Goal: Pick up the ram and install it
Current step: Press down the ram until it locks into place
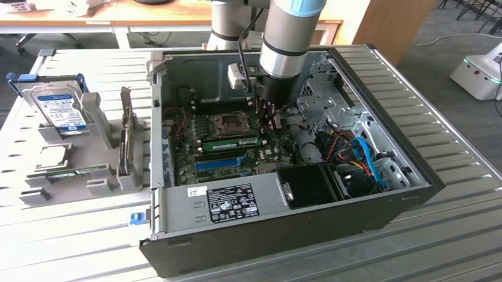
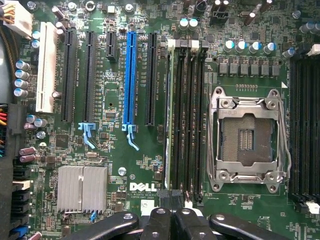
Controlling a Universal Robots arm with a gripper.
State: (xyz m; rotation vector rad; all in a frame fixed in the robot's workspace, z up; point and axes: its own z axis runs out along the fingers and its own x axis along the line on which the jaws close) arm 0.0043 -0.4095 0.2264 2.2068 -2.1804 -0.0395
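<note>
We are looking down into the open computer case (image 1: 314, 194), which is lying on its side on the slatted surface (image 1: 439, 247), with the arm (image 1: 286, 41) reaching in over the motherboard (image 2: 120, 165). In the wrist view the end effector (image 2: 172, 220) is sitting closed, its fingers (image 2: 159, 222) pressed together with nothing between them, directly over the end of the bank of long black memory slots (image 2: 192, 115) beside the empty CPU socket (image 2: 247, 140).

The ram (image 1: 235, 143) is showing in the exterior view as a green stick lying along the slot bank just below the socket. In the wrist view we are seeing its thin pale-green edge (image 2: 169, 115) standing in the slot nearest the blue expansion slot (image 2: 131, 80). So we are judging the pickup and carry as done and the stick as placed in its slot and released. What we cannot confirm is whether it is fully seated: the slot's end latches are too small to read as locked or open. A hard drive (image 1: 61, 111) is resting in the holder on the exterior view's left, well apart from the work.
</note>
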